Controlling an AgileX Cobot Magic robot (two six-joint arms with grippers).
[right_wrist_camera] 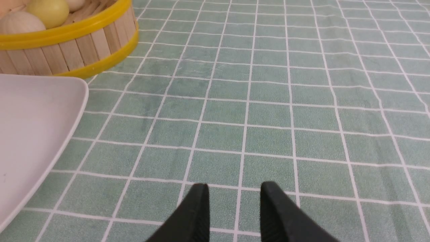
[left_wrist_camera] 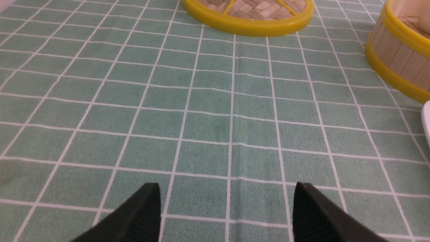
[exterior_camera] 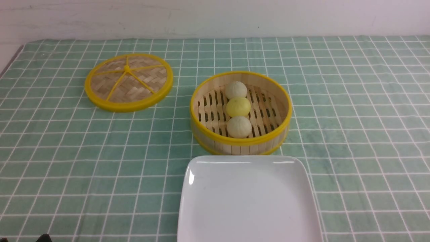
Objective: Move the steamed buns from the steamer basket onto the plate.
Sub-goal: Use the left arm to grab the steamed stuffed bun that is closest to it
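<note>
A: how far along are we?
B: judging zero buns moved. Green checked cloth [exterior_camera: 349,141] is lying under everything, white plate [exterior_camera: 248,201] is sitting on it and showing no bun on its visible part, near edge is running out of the front view

A: basket?
B: bamboo basket [exterior_camera: 240,142] is standing upright just beyond the plate, holding every bun in sight. Lid [exterior_camera: 126,69] is lying on the cloth, apart from the basket on its left, so uncovering isn't needing any work

A: grippers?
B: left gripper [left_wrist_camera: 225,201] is standing wide, gripping nothing. Right gripper [right_wrist_camera: 235,198] is showing a narrower gap between its tips, also gripping nothing. Both are pointing over cloth, well apart from the buns

A: so what's left?
B: all the transfers, I'm thinking: reaching in, picking, placing, for each bun. Buns are touching in a row, so a fat finger could be nudging a neighbour

A: counts, big to small
B: counting 1 cloth, 1 plate, 1 basket, 1 lid, 2 grippers, 3 buns

A: bun layout?
B: far off-white bun [exterior_camera: 236,90], yellow bun [exterior_camera: 238,107] in the middle, near off-white bun [exterior_camera: 239,127], all resting on the slatted floor [exterior_camera: 212,109]. Totalling 3 in the basket, 0 showing on the plate
</note>
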